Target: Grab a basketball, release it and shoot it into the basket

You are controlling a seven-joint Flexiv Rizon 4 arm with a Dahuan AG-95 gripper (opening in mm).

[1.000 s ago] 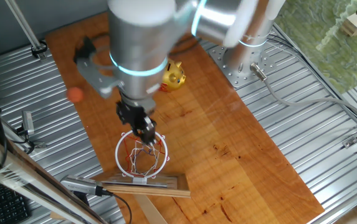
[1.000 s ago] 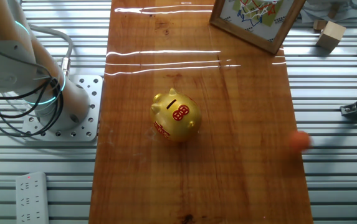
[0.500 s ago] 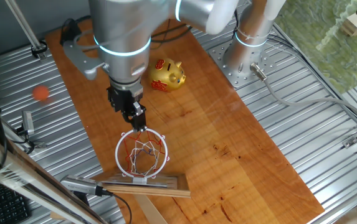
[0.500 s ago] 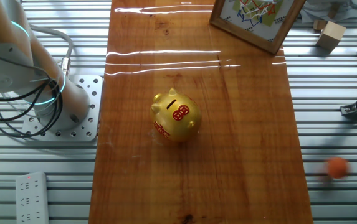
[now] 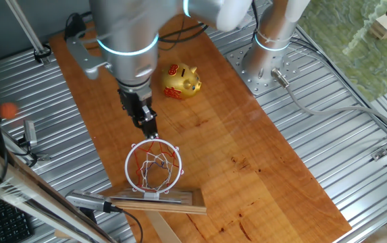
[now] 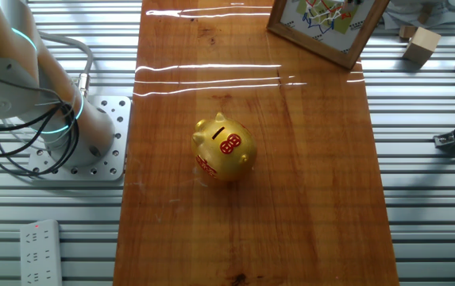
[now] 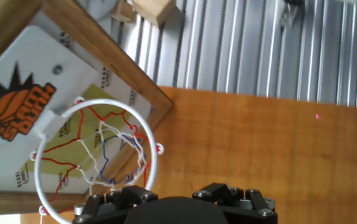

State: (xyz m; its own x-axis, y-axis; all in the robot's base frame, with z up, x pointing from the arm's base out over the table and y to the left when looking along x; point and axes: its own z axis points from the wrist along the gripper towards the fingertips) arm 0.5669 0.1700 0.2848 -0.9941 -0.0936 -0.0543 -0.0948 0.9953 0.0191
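The fingers of my gripper (image 5: 150, 129) stand open. The basketball (image 5: 7, 110) is moving away over the metal slats; only the hand view shows the basket's (image 7: 94, 158) basketball logo.

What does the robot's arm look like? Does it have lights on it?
The arm is fat, round and silvery grey, with a glowing turquoise light ring around it. A grey bracket with a black cable sticks out from its side. At the tip sits a small black gripper with two thin fingers. Its base is a silver column bolted to a holed metal plate.
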